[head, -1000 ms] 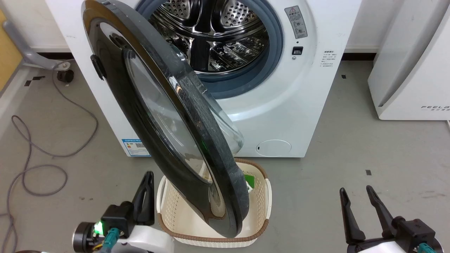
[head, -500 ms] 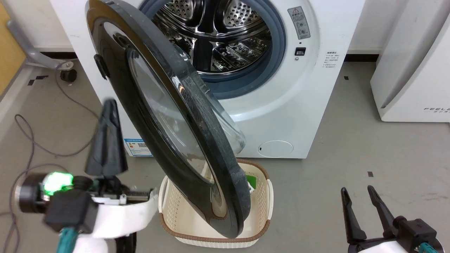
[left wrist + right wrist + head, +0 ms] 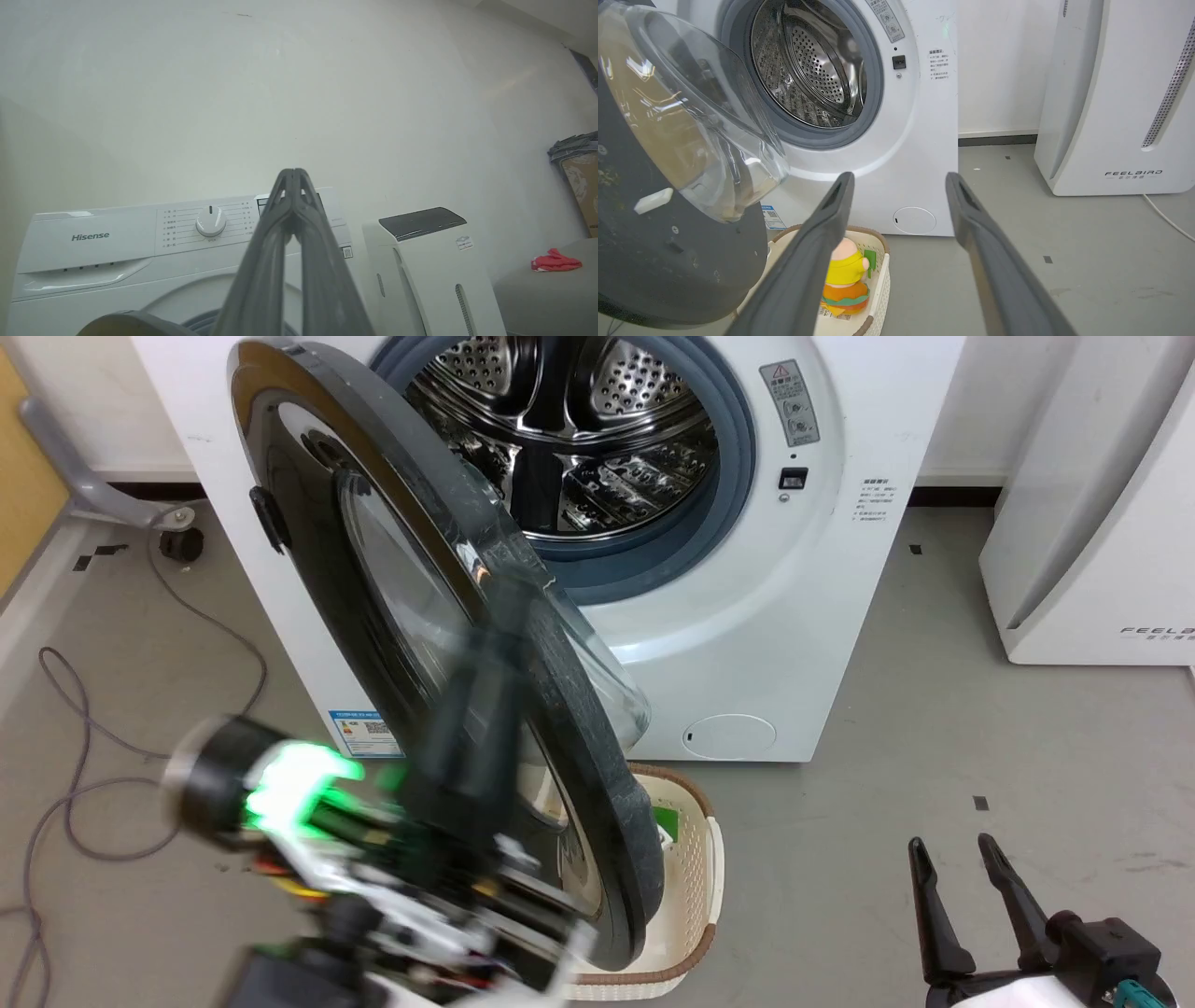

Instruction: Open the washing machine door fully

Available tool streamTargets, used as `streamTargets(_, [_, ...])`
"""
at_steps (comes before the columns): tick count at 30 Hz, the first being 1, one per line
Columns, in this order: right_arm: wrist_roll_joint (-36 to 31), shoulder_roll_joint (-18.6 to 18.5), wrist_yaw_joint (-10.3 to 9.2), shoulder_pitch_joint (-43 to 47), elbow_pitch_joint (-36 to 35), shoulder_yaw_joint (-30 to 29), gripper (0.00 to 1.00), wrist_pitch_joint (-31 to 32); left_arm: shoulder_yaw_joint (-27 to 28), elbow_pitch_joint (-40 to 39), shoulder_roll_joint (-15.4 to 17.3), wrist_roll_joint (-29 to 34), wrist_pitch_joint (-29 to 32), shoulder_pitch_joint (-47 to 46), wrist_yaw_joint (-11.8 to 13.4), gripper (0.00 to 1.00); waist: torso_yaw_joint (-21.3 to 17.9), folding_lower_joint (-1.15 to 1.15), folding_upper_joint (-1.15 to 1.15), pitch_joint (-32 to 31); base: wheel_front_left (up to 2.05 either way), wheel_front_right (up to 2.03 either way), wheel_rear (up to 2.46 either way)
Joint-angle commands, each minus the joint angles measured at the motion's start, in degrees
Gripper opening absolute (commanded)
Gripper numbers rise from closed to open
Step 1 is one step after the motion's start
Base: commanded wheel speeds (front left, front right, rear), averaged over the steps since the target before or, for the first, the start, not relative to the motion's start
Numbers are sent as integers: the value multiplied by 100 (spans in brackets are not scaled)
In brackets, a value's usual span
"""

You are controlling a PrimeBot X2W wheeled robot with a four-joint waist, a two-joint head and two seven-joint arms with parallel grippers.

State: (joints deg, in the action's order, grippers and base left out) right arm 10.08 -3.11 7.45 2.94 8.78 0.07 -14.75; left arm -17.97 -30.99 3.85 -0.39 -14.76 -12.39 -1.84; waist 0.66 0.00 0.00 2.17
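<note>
Door (image 3: 392, 579) half open; right wrist view shows toy (image 3: 847, 273).

A: How many big appliances do we count?
B: We count two: one washing machine (image 3: 747, 644) and one white appliance (image 3: 1092, 523).
A: And on the washer?
B: One washing machine door (image 3: 392, 579), one steel drum (image 3: 569, 439), one dial (image 3: 210, 222), one blue label (image 3: 364, 730) and one warning sticker (image 3: 789, 401).
A: Smaller things?
B: We see one basket (image 3: 695, 887), one toy (image 3: 847, 275) and one red cloth (image 3: 556, 261).
A: Tools?
B: Two, the left tool (image 3: 293, 177) and the right tool (image 3: 950, 847). We count two dark fingers (image 3: 822, 242) on each, four altogether.
</note>
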Motion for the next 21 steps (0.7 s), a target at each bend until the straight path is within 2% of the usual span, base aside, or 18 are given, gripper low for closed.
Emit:
streamTargets(1, [22,24,3,-53,21,-25,100,-25,-183,35,-31,-89,-24,-61,-59,0,-9,0,0,-15,0,0,0])
streamTargets(6, [9,24,3,-24,97,-59,100,-25,-1008,460,-58,-392,72,134,-257,0,-10,0,0,-57,0,0,0])
streamTargets(13, [87,24,3,-62,149,-146,100,-25,-2098,1274,-63,-908,704,500,-451,0,10,0,0,-10,0,0,0])
streamTargets(17, [105,24,3,-73,183,-162,100,-25,-2441,1743,14,-1096,1198,675,-484,0,32,0,0,10,0,0,0])
streamTargets(21, [142,24,3,-110,214,-154,100,-25,-2541,2262,68,-1123,1458,684,-482,0,31,0,0,39,0,0,0])
